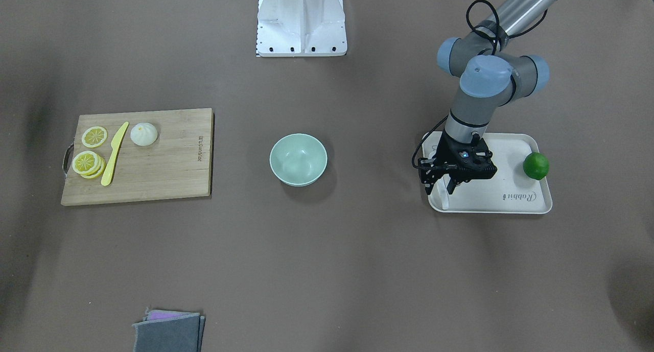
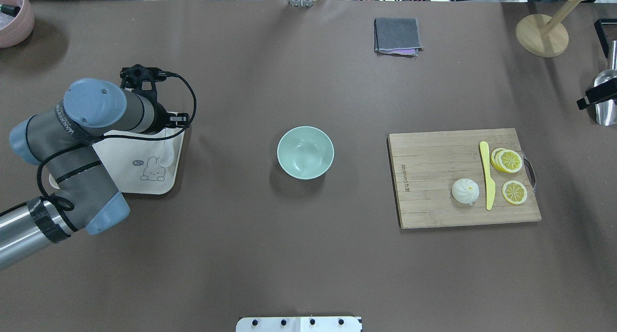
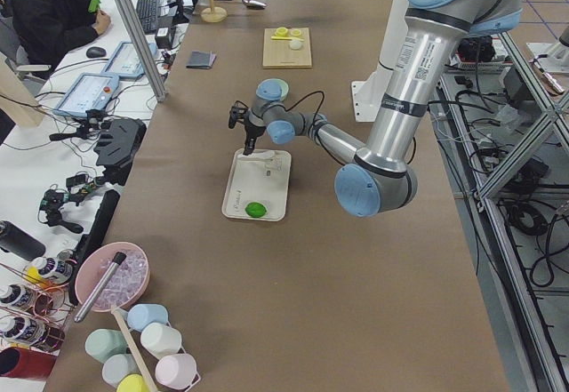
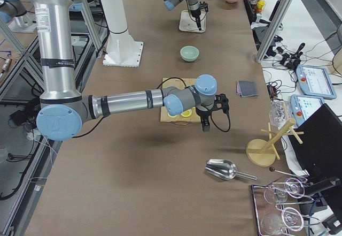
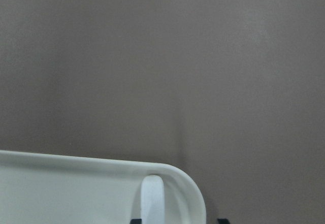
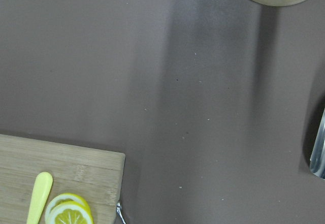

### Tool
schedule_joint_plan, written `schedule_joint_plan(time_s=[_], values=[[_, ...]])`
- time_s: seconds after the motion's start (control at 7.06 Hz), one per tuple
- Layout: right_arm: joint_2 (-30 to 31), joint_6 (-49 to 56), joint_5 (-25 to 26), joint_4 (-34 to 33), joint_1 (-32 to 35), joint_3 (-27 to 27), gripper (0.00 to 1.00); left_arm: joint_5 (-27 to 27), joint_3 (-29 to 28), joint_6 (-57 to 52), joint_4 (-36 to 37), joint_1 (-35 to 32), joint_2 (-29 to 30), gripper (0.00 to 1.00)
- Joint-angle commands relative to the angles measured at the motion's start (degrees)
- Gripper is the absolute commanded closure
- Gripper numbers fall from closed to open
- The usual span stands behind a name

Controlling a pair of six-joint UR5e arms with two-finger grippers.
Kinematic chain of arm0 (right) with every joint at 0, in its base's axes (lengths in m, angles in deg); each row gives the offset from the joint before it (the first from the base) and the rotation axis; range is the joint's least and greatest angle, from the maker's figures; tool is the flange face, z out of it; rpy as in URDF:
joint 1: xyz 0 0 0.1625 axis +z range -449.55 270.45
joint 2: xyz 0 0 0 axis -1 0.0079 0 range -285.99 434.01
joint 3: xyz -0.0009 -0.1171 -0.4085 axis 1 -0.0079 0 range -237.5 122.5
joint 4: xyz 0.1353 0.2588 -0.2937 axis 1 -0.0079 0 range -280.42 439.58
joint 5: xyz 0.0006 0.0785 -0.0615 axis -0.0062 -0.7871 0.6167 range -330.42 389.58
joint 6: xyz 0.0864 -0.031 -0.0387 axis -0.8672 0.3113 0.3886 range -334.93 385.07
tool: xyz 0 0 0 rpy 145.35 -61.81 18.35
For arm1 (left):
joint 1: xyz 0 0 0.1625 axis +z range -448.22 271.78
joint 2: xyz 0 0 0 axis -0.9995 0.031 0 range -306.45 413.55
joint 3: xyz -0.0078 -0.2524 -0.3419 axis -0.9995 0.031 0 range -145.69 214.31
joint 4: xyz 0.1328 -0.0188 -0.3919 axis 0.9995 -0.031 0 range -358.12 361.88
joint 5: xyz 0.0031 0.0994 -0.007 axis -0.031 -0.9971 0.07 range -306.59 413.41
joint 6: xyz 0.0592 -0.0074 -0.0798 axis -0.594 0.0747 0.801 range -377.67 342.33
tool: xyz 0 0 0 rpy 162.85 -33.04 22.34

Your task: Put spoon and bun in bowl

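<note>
The white spoon (image 1: 443,200) lies on the left end of a white tray (image 1: 511,181); it also shows in the overhead view (image 2: 167,151). My left gripper (image 1: 440,185) is open, lowered over the spoon, one finger on each side of the handle (image 5: 152,198). The mint-green bowl (image 1: 298,159) stands empty at the table's middle. The white bun (image 1: 144,134) sits on a wooden cutting board (image 1: 163,163). My right gripper (image 4: 205,122) hovers past the board's outer end; I cannot tell its jaws.
A lime (image 1: 536,166) sits on the tray's other end. A yellow knife (image 1: 114,154) and lemon slices (image 1: 94,136) lie on the board beside the bun. A folded grey cloth (image 2: 396,35), a wooden stand (image 2: 542,34) and a metal scoop (image 2: 606,98) lie at the far side.
</note>
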Motion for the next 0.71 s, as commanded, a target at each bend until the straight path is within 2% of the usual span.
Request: schedule_joint_plan(time_s=[0.0,0.28,0.57], values=[[-0.6,-1.2,0.0,0.1,-1.2,0.0,0.00,0.2,0.2,-2.1,-0.1,-0.1,-0.7,0.42],[-2.0,-3.6,-0.1,0.1,-2.2,0.0,0.00,0.3,0.3,-2.1,-0.1,-0.2,-1.2,0.42],[-2.6,-4.0,0.0,0.1,-2.9,0.0,0.00,0.1,0.1,-2.1,-0.1,-0.1,-1.4,0.48]])
